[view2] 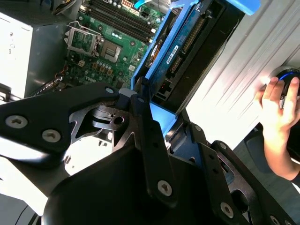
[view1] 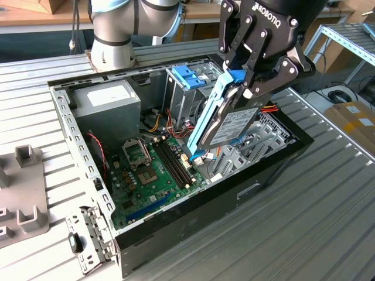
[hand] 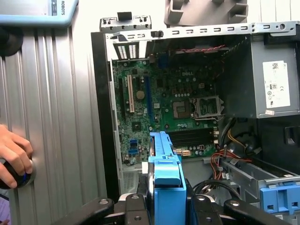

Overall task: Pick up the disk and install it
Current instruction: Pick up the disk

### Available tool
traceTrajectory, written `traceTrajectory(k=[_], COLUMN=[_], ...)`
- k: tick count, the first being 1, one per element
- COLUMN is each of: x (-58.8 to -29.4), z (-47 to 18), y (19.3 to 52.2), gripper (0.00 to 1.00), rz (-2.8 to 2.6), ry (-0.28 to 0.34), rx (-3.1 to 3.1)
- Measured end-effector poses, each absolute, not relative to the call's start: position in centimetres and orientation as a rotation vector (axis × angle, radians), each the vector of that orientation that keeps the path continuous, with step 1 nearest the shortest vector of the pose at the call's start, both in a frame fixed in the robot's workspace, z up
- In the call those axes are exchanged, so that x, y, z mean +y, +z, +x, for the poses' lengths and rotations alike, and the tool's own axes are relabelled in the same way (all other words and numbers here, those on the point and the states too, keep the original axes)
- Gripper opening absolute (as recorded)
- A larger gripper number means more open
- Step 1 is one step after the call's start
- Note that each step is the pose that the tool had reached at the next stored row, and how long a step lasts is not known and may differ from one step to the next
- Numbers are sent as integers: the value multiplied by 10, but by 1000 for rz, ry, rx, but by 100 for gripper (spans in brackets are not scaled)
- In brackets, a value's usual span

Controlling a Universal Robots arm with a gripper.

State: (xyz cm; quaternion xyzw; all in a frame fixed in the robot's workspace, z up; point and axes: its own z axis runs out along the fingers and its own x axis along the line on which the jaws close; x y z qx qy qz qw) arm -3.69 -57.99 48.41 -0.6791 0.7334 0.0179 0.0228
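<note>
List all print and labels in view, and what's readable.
gripper: white brand lettering on its body, legible; a brand, so unquoted.
disk, held in the gripper: white label, too small to read.
grey box: white label, too small.
motherboard: white brand mark, unquoted; other markings too small.
blue-edged panel: brand print, partly cut off, unquoted.

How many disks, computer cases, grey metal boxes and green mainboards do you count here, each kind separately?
disk: 1
computer case: 1
grey metal box: 1
green mainboard: 1
Total: 4
</note>
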Motion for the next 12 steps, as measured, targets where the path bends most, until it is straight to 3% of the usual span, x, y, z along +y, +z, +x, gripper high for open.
traceTrajectory(k=[12], x=[-583], z=[-31], y=[484], gripper=[37], rz=[-2103], ry=[55], rx=[2271])
